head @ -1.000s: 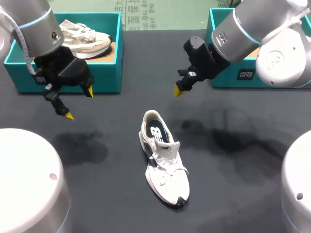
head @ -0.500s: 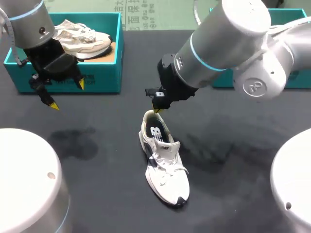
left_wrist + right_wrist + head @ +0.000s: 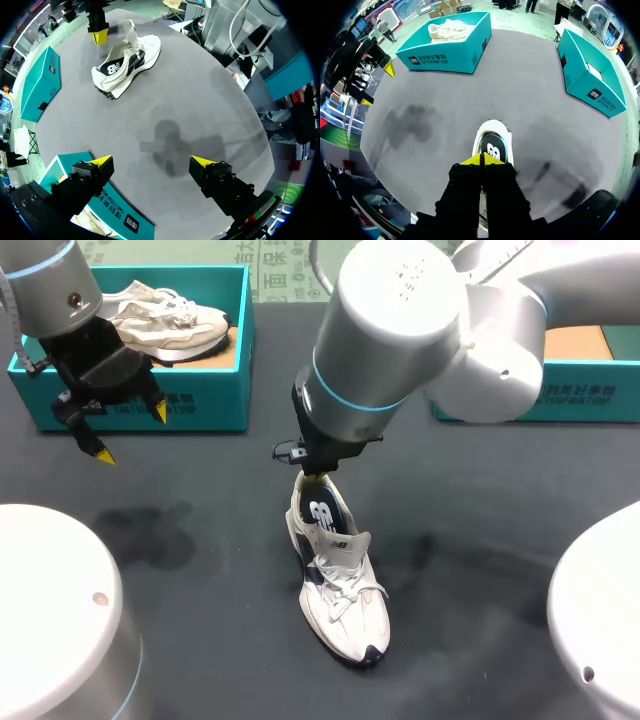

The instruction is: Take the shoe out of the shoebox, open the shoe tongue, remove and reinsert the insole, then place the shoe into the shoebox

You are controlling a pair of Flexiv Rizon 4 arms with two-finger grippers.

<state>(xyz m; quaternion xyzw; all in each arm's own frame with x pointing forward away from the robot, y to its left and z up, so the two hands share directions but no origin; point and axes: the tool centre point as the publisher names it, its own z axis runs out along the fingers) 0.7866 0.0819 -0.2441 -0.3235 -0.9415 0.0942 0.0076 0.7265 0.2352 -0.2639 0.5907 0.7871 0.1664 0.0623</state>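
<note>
Because the right gripper (image 3: 312, 476) hangs with its tips pressed together, holding nothing, just over the heel of the shoe (image 3: 335, 570) in the middle of the table (image 3: 480, 500), it could poke the shoe away, while the left gripper (image 3: 132, 433), spread wide, holds nothing far left.

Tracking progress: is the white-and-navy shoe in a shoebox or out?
Out. The white-and-navy shoe stands upright on the table, apart from the left shoebox and the right shoebox.
</note>
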